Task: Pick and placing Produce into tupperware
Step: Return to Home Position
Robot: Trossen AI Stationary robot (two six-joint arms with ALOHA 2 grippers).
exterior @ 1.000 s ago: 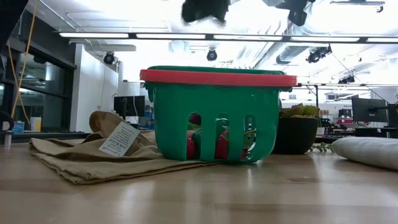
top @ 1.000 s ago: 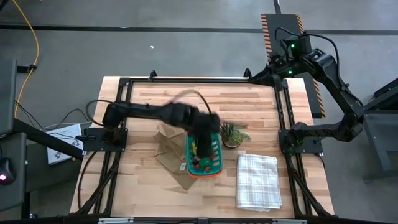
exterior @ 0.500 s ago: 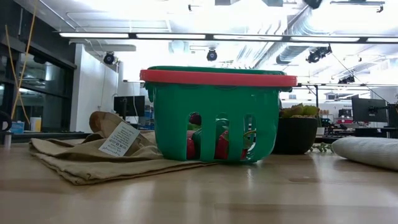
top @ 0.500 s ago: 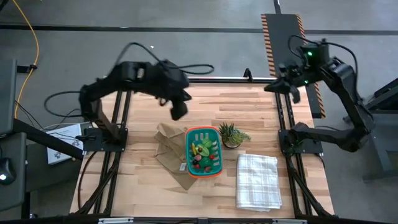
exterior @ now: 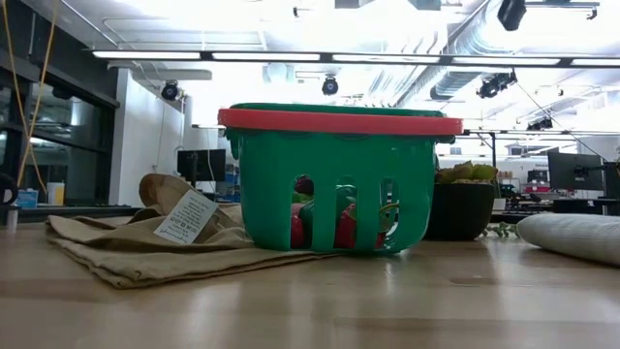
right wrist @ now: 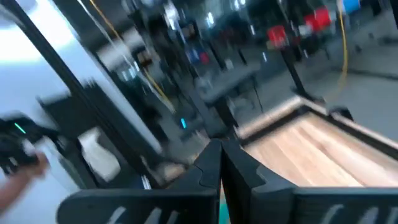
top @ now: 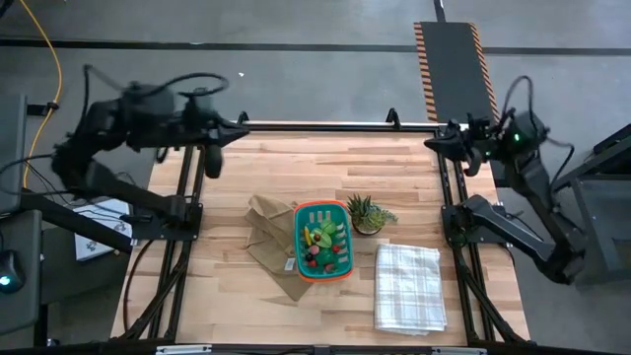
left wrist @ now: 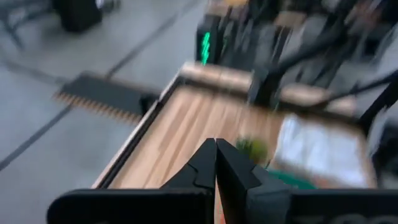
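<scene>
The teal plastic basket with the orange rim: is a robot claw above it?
No, the left gripper and right gripper sit at the wooden table's far corners.

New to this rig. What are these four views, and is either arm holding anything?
A robot's left arm and right arm stand at a wooden table. One picture looks straight down, one looks level across the tabletop, and two come from cameras on the arms' wrists. On the table: a teal basket with toy produce inside, a brown cloth next to it, a small potted plant and a checked cloth. The left tool and right tool are near the table's back corners, both shut and holding nothing.
</scene>
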